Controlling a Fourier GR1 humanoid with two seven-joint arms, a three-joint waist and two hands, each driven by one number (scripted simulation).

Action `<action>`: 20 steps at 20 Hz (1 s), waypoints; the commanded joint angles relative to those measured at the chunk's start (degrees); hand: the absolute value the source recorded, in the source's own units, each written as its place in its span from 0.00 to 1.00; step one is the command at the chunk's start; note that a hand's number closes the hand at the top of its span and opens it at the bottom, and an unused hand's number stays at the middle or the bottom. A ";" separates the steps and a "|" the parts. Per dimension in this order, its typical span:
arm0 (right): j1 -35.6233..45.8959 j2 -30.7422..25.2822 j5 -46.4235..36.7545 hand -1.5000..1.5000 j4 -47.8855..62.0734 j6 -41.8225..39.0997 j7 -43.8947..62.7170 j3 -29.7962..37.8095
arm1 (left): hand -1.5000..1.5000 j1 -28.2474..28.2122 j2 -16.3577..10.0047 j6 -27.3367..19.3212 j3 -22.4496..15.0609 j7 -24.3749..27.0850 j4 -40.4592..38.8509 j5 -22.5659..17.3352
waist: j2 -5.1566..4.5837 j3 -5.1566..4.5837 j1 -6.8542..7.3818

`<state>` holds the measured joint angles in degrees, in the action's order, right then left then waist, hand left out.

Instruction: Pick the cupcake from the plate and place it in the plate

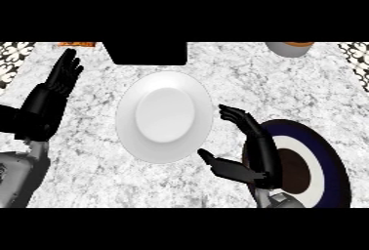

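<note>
A dark blue plate with a white ring and a brown middle sits at the lower right. My right hand stands open over that plate's left edge, fingers pointing up and left, thumb spread toward the white plate; it hides the cupcake and holds nothing. A white plate with nothing on it lies at the counter's middle, just left of the right hand. My left hand rests open at the far left, fingers up.
A black block sits at the back edge behind the white plate. A grey bowl shows at the back right and something orange at the back left. Patterned tiles border both back corners.
</note>
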<state>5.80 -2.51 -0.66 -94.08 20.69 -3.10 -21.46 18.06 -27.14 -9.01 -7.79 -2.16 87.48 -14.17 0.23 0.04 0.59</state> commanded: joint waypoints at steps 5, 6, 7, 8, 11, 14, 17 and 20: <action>-7.06 -0.71 -4.82 0.00 -10.62 6.59 -2.73 -1.99 | 0.50 -3.31 -3.75 6.64 6.16 -0.54 2.38 -2.44 | -0.10 -0.06 -0.81; -4.46 -4.92 -6.35 0.00 -14.94 6.14 6.74 0.23 | 0.50 -4.59 0.43 1.00 1.38 -2.11 5.57 1.60 | 0.02 -0.09 -0.90; -4.77 -7.85 -6.21 0.00 -15.09 3.35 7.37 1.23 | 0.50 -3.76 -0.08 2.29 2.87 -1.67 3.96 0.64 | -0.06 -0.08 -0.96; -4.84 -11.01 -7.34 0.00 -19.04 2.78 12.40 1.97 | 0.50 -4.81 1.81 1.66 1.26 2.87 -0.12 2.64 | -0.06 -0.18 -1.77; -4.15 -19.23 -8.28 0.00 -16.71 -3.78 20.97 4.01 | 0.50 -3.81 -0.44 2.37 2.62 -2.48 5.21 0.28 | 0.09 -0.19 -0.95; -2.75 -26.02 -9.33 0.00 -17.54 -10.36 30.85 3.55 | 0.50 -1.37 -0.69 2.49 3.75 -1.63 2.03 0.57 | -0.21 -0.30 -1.52; -2.51 -32.01 -5.22 0.00 -21.93 -18.60 40.72 3.74 | 0.50 -5.93 -0.44 3.26 2.30 -1.67 6.59 0.28 | 0.29 -0.29 -0.17; 0.90 -35.92 0.21 0.00 -23.84 -26.66 48.78 3.15 | 0.50 -1.82 0.07 2.64 2.80 -2.26 3.08 0.98 | -0.32 -0.30 -0.60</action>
<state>3.53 -32.51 -5.54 -115.75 3.14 35.35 -18.77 15.25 -27.46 -6.43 -4.73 -4.34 91.35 -13.68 0.21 -0.23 -0.41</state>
